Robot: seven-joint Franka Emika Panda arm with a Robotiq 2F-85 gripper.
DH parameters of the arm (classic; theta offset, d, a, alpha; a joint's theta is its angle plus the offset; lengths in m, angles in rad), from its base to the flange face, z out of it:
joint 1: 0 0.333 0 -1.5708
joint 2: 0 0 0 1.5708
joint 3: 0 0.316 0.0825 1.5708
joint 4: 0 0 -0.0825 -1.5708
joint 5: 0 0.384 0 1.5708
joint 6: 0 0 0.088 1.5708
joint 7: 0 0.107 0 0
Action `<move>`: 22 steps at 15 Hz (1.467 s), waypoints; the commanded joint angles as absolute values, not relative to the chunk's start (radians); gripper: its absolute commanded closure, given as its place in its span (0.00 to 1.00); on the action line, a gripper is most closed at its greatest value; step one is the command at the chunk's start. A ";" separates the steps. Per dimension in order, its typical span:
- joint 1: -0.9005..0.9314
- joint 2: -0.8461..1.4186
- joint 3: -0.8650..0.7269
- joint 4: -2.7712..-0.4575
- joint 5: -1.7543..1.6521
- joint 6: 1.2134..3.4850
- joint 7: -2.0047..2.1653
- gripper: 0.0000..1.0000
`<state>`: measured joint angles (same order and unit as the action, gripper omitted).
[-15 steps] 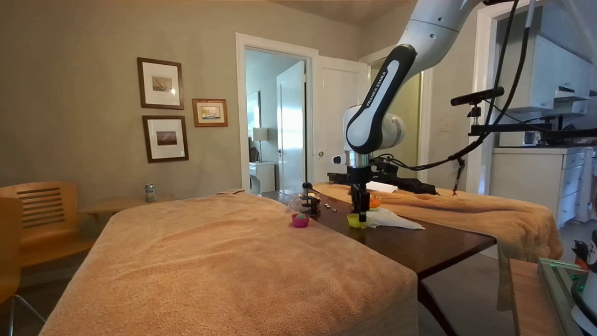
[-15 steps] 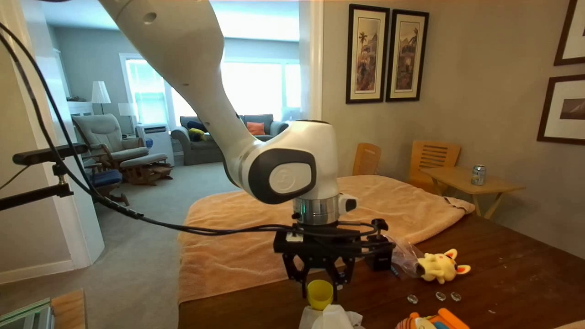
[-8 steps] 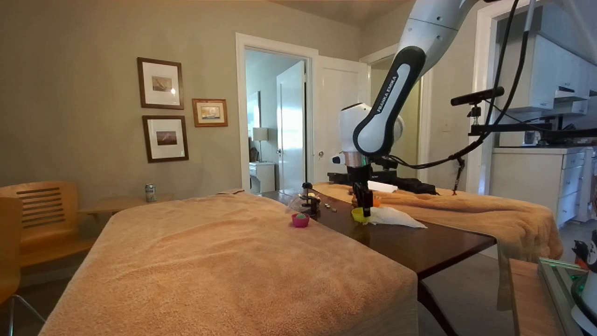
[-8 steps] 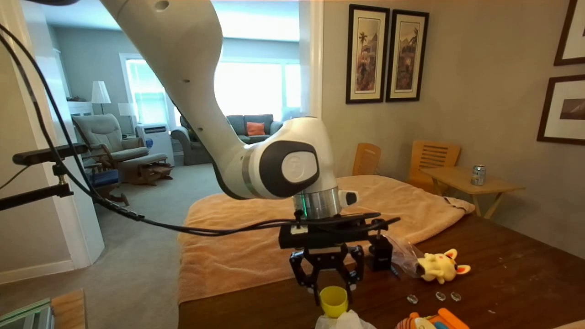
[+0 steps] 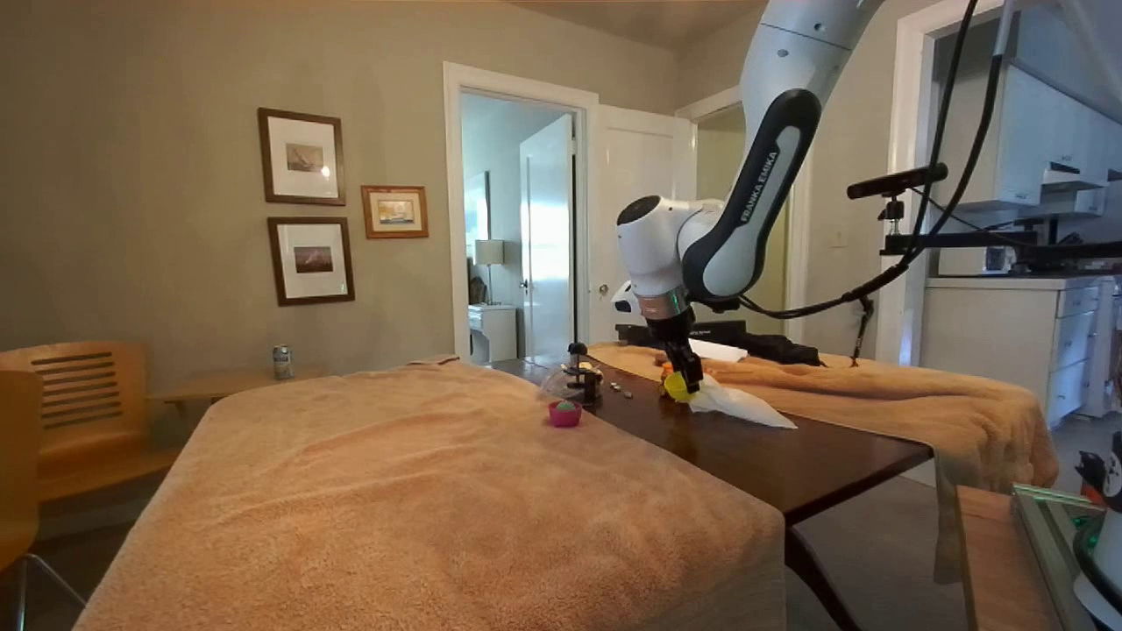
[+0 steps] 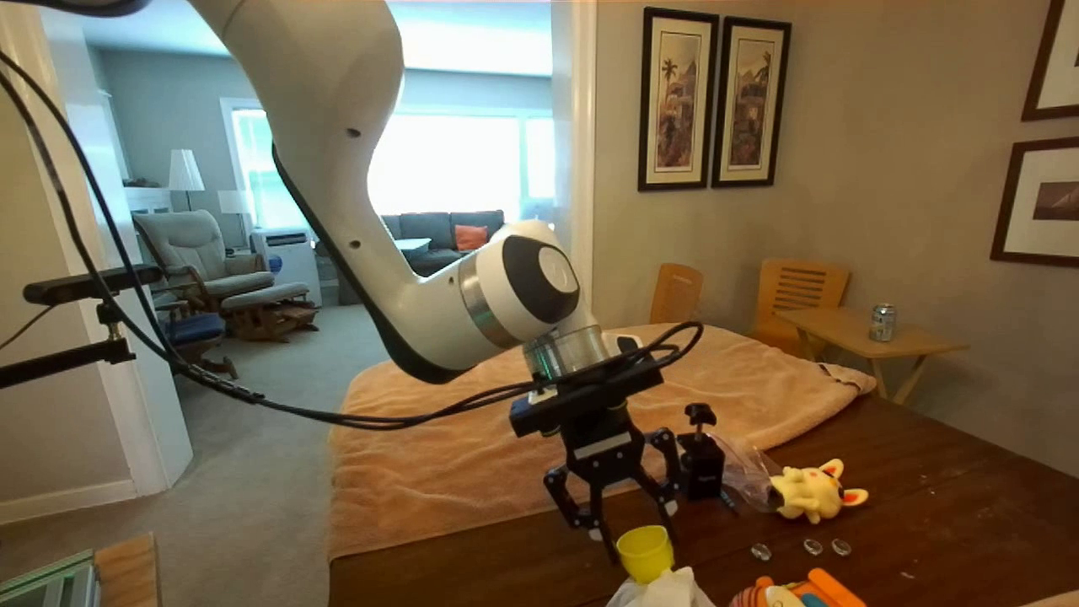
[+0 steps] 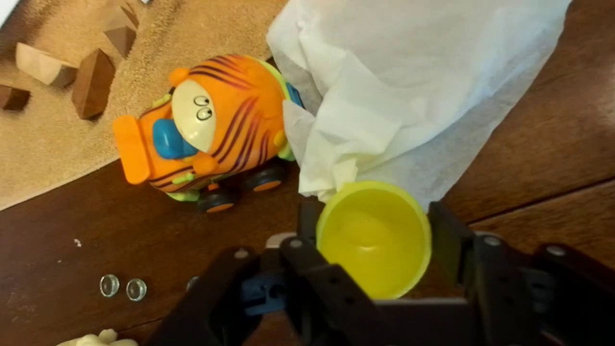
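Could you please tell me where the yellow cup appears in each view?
In an exterior view: the yellow cup is right of centre, a little below mid-height.
In an exterior view: the yellow cup is right of centre, near the bottom edge.
In the wrist view: the yellow cup is right of centre, in the lower half, between the fingers.
Shared landmark: the white sheet beside it in all three.

Daylight whites out a far window (image 6: 464, 164) while walls (image 6: 902, 194) sit dim; in the soft wrist view, a cup (image 7: 375, 240) glints.
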<state>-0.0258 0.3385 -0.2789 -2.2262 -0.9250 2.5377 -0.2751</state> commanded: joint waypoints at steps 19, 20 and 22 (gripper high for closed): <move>-0.026 0.484 -0.081 -2.132 -1.580 1.883 -0.085 0.65; -0.026 0.490 -0.079 -2.131 -1.599 1.881 -0.079 0.65; -0.032 0.504 -0.075 -2.127 -1.629 1.891 -0.082 0.65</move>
<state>-0.0142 0.4707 -0.0945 -2.1506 -1.5596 1.9045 -0.1045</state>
